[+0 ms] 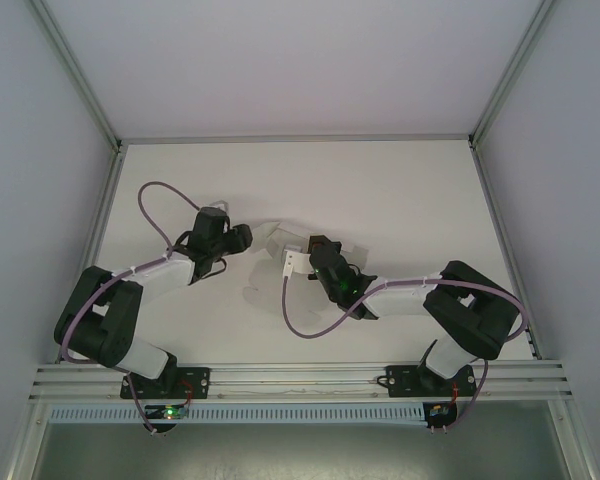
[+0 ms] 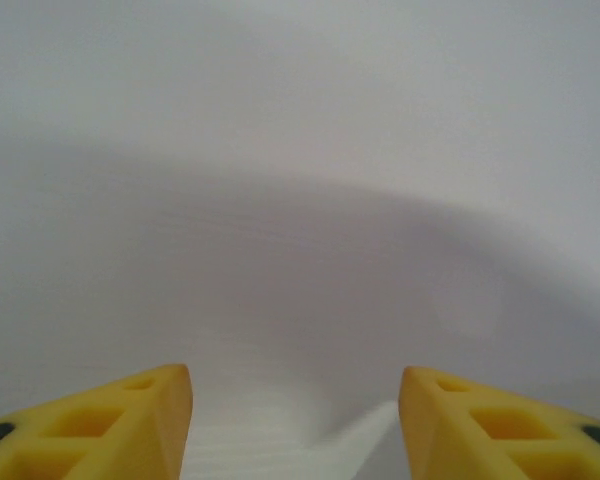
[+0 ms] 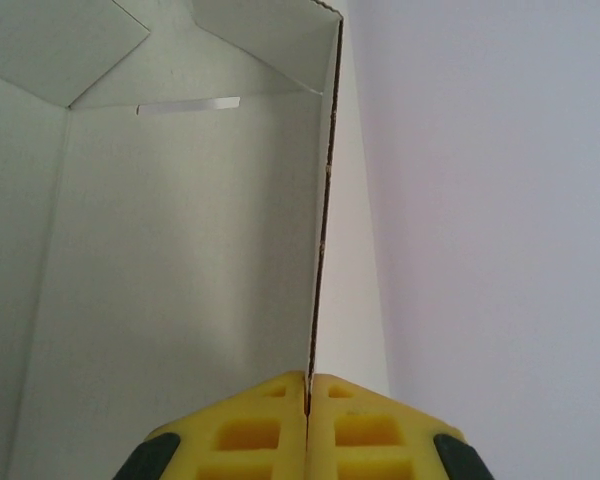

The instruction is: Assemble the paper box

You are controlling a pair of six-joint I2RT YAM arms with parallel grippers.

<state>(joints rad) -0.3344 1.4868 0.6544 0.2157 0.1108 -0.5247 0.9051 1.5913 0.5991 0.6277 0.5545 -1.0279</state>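
Observation:
The paper box (image 3: 180, 250) is white paperboard, partly folded, and the right wrist view looks into it, with creased flaps at the far end. My right gripper (image 3: 308, 385) is shut on the thin upright edge of one of its walls. From above, the box (image 1: 272, 237) lies mid-table between the two arms, faint against the white surface. My right gripper (image 1: 313, 248) is at its back wall and my left gripper (image 1: 248, 238) close to its left flap. In the left wrist view my left gripper (image 2: 295, 400) is open, its yellow fingers (image 2: 150, 420) apart with blurred white surface ahead.
The white table (image 1: 400, 190) is walled by pale panels on three sides, with metal rails along its left and right edges. Both arm bases (image 1: 165, 385) are bolted to the near rail, and purple cables loop over each arm.

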